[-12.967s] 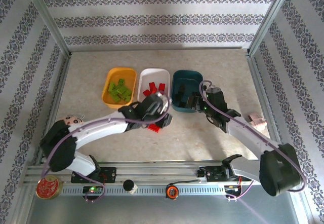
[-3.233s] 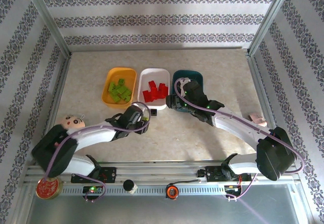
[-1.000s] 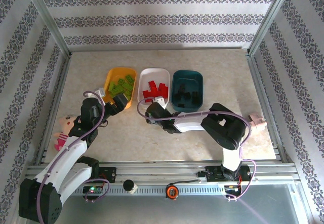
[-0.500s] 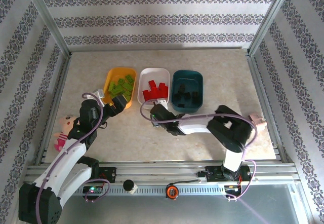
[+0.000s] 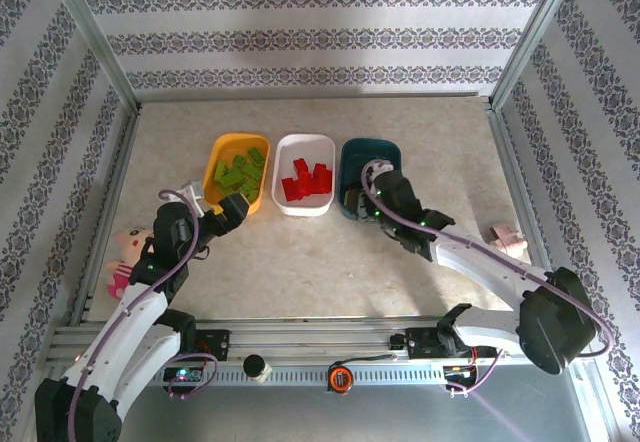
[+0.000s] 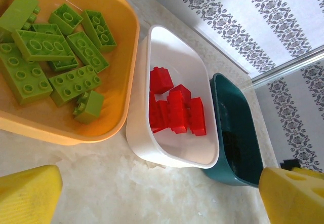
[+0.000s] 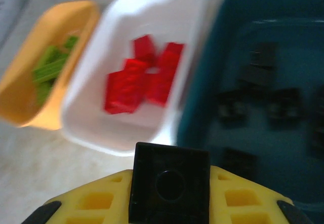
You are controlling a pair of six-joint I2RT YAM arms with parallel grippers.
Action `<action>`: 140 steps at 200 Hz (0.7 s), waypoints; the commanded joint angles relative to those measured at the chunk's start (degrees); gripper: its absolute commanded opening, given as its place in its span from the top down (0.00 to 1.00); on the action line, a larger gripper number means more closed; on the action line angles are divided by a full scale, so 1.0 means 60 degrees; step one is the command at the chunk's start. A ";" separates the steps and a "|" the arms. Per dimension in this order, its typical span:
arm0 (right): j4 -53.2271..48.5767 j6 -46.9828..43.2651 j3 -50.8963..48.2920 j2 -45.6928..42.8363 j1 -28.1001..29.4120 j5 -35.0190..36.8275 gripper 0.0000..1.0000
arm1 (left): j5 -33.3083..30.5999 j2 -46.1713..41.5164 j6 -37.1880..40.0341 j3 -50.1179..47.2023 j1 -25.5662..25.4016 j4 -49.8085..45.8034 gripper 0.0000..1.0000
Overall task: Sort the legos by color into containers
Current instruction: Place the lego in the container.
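Black lego [image 7: 169, 186] clamped in the right gripper [image 5: 353, 199] over the near-left corner of the teal tray [image 5: 371, 143].

Yellow fingers [image 7: 243, 198] press the small square brick from both sides, and in the right wrist view it sits above the tray's near rim. More black legos [image 7: 253, 102] lie blurred inside that tray. The red legos [image 6: 177, 112] are heaped in the white tray [image 5: 304, 138], and the lime green legos [image 6: 45, 57] lie in the orange-yellow tray [image 5: 240, 137]. All three trays stand side by side on the marbled tabletop [image 5: 300, 272]. The left gripper [image 5: 227, 214] hangs spread wide with nothing between its fingers, just beside the near edge of the orange-yellow tray. A pink-and-cream doll [image 5: 125, 252] lies at the tabletop's left edge, next to the left arm.
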 commanded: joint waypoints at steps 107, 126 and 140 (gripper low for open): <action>-0.0543 -0.0562 0.1517 0.1189 -0.1692 -0.0141 0.27 | -0.0439 -0.0529 0.0467 0.0578 -0.0081 -0.1568 0.00; -0.0328 -0.0694 0.0892 -0.0042 -0.1367 0.0132 0.02 | -0.0935 -0.0562 0.0800 0.0819 -0.0069 -0.1841 0.00; -0.0141 -0.0823 0.0359 -0.0854 -0.1055 0.0467 0.02 | -0.1730 -0.0508 0.1040 0.0931 -0.0079 -0.2007 0.00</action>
